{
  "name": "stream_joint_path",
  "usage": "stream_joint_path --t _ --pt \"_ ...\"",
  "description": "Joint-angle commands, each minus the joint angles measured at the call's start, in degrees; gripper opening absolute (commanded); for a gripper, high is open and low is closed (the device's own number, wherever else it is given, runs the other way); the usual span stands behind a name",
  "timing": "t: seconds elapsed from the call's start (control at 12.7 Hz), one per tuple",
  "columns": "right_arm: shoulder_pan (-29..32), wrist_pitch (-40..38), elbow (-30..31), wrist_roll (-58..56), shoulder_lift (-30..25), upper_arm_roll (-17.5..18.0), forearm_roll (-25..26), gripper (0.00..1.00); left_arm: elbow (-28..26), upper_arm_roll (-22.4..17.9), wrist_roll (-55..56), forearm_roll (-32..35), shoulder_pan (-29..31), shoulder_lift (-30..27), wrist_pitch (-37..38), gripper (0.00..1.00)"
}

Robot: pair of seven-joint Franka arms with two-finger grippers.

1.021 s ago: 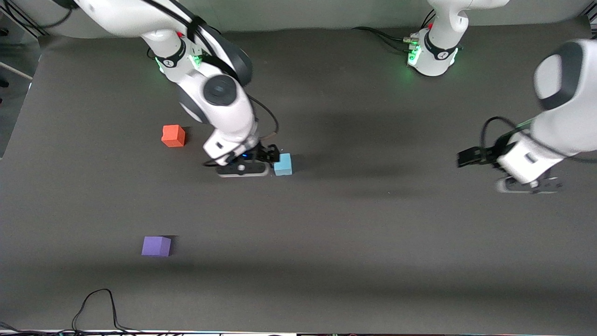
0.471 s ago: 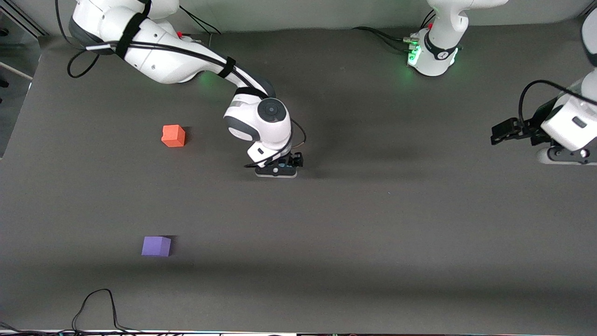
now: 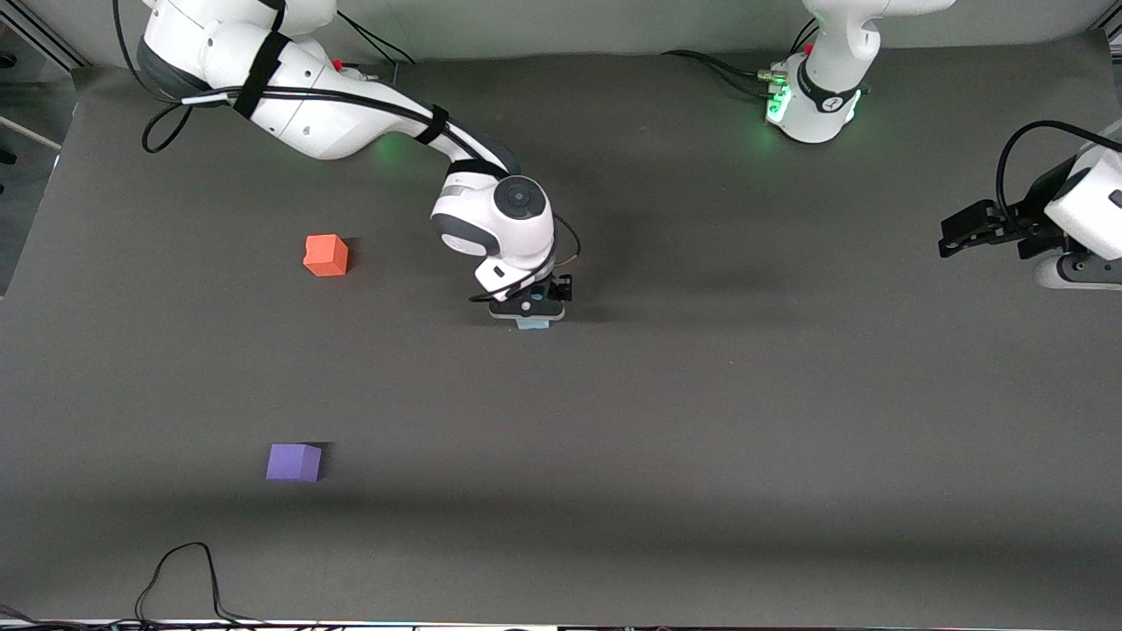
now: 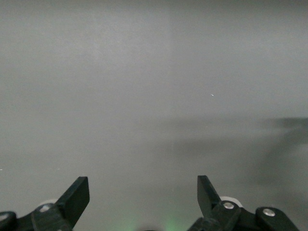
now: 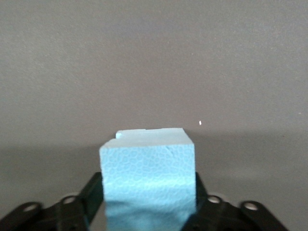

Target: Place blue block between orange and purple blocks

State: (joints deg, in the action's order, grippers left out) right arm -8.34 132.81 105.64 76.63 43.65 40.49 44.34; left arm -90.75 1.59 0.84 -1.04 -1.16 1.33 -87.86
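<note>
The light blue block (image 3: 532,324) sits mid-table, mostly hidden under my right gripper (image 3: 529,311). In the right wrist view the blue block (image 5: 147,163) fills the gap of the right gripper (image 5: 147,192), with a finger standing at each side. The orange block (image 3: 325,255) lies toward the right arm's end. The purple block (image 3: 294,462) lies nearer the front camera than the orange one. My left gripper (image 3: 1074,272) waits at the left arm's end of the table, and in its wrist view the left gripper (image 4: 143,192) is open and empty over bare mat.
A dark grey mat (image 3: 701,438) covers the table. A black cable (image 3: 180,570) loops at the edge nearest the front camera, below the purple block. The left arm's base (image 3: 815,96) stands at the top edge.
My right gripper has moved from beside the blue block to over it and come down round it. My left arm has drawn back toward its end of the table.
</note>
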Motion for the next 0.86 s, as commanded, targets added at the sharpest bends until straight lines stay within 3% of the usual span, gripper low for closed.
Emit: stream_joint_path --t 0.0,0.16,0.31,0.47,0.55,0.79 --pt "1.7 -1.1 1.0 1.3 -3.6 0.4 1.2 0.21 0.5 -1.2 -0.3 1.5 -2.4 -0.7 1.3 1.00" --pt "3.5 -4.5 0.4 -0.2 -6.8 1.6 -1.8 0.21 0.6 -2.1 -0.5 1.5 -3.0 -0.8 1.6 1.00" --pt "5.2 -6.5 0.1 -14.9 -15.7 -0.1 -17.5 0.21 0.7 -2.0 -0.8 1.5 -2.6 -1.0 2.0 1.00" --pt "5.0 -9.8 0.4 -30.5 -25.1 -8.7 -32.3 0.21 0.7 -2.1 -0.9 1.5 -2.3 -1.4 2.8 1.00" --pt "5.0 -12.1 0.9 -37.6 -28.9 -13.6 -37.1 0.21 0.7 -2.1 -1.7 1.5 -2.3 -1.7 2.9 1.00" --pt "4.8 -18.0 2.2 -56.7 -35.3 -28.9 -44.9 0.22 0.7 -2.0 -3.2 1.6 -2.3 -2.1 4.0 1.00"
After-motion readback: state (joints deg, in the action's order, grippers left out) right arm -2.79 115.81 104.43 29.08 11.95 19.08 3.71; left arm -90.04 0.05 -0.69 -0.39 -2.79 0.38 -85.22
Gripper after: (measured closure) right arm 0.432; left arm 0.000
